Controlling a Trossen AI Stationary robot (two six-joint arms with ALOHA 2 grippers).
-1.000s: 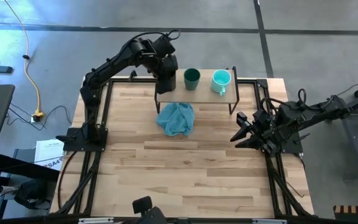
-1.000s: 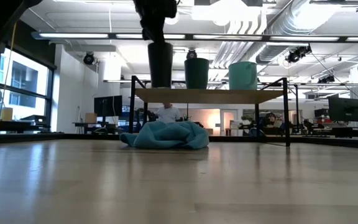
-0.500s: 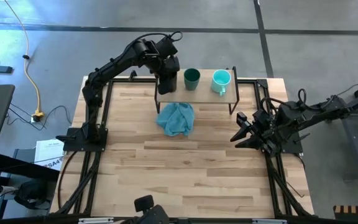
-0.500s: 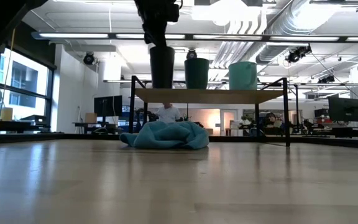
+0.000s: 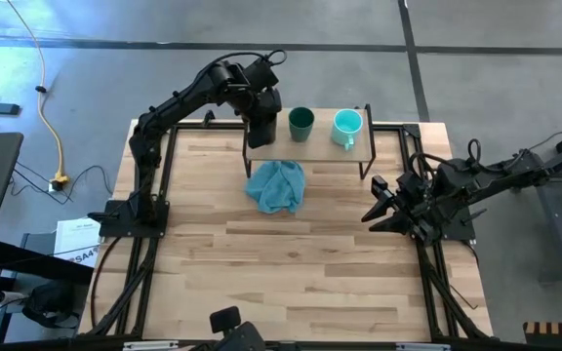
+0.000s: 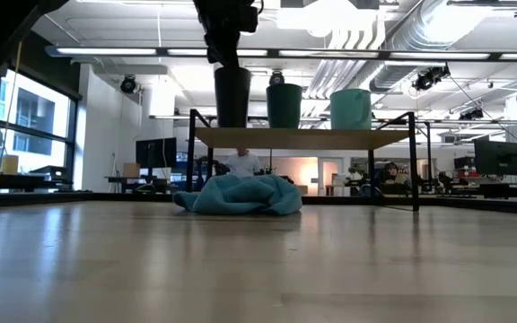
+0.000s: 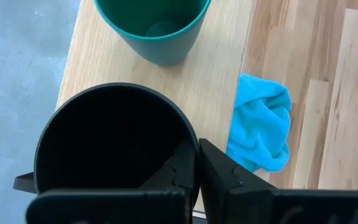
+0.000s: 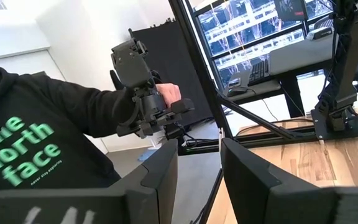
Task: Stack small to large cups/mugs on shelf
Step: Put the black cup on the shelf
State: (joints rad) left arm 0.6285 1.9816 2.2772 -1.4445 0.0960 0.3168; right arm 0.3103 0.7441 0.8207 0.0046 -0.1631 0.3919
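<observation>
Shelf crowded: black cup, teal cup, mug; cloth lies on table in front.

"the north face" is printed in green letters on a person's black hoodie, seen in the right wrist view, with a line of smaller print beneath that is too small to be read. On a white sheet lying on the floor beside the table, a dark label is seen, but it cannot be made out with certainty.
</observation>
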